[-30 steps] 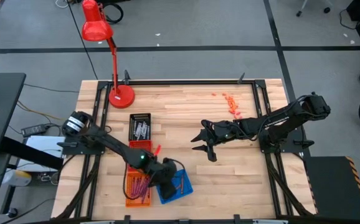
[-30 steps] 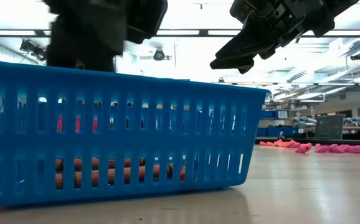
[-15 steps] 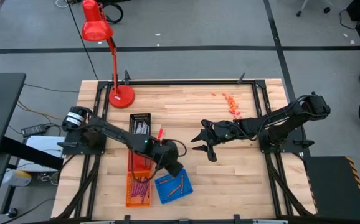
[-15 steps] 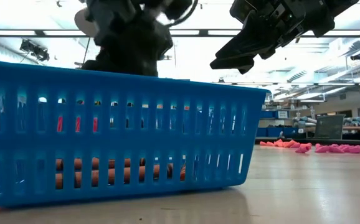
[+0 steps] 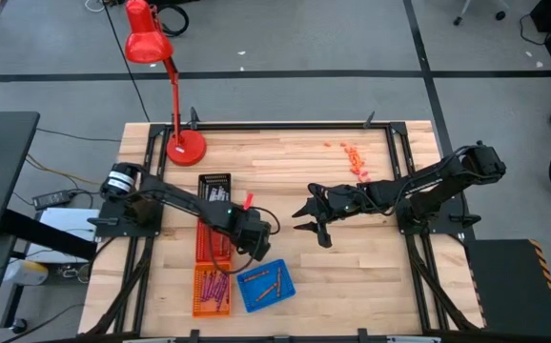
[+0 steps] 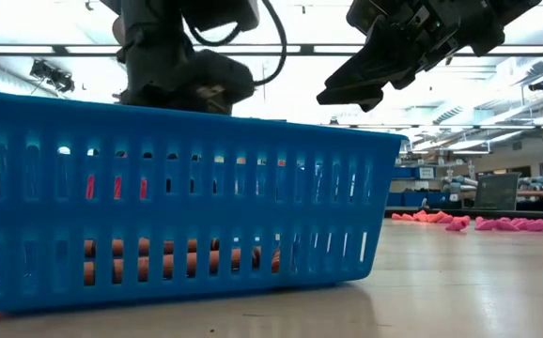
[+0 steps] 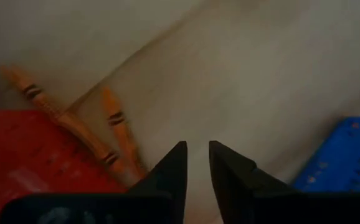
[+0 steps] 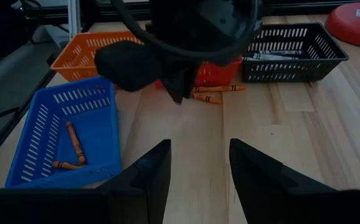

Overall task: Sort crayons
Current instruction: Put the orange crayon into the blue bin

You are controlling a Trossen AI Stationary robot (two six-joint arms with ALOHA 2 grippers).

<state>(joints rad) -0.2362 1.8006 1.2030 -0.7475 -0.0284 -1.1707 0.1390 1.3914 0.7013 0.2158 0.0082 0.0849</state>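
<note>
The left gripper [image 5: 256, 236] has moved away from the blue basket [image 5: 267, 284], where brown crayons [image 8: 73, 138] now lie, and hovers beside the red basket [image 8: 214, 73] over two loose orange crayons [image 7: 114, 124] on the table [image 5: 352, 276]; its fingers are a narrow gap apart and seem to hold nothing, so a drop looks done and the next pick is lining up. Farther off, the right gripper [image 5: 312, 221] waits at mid-table with fingers spread and empty, pink crayons sit in the orange basket [image 5: 210, 291] and grey ones in the black basket [image 5: 214, 193], and no writing can be read.
</note>
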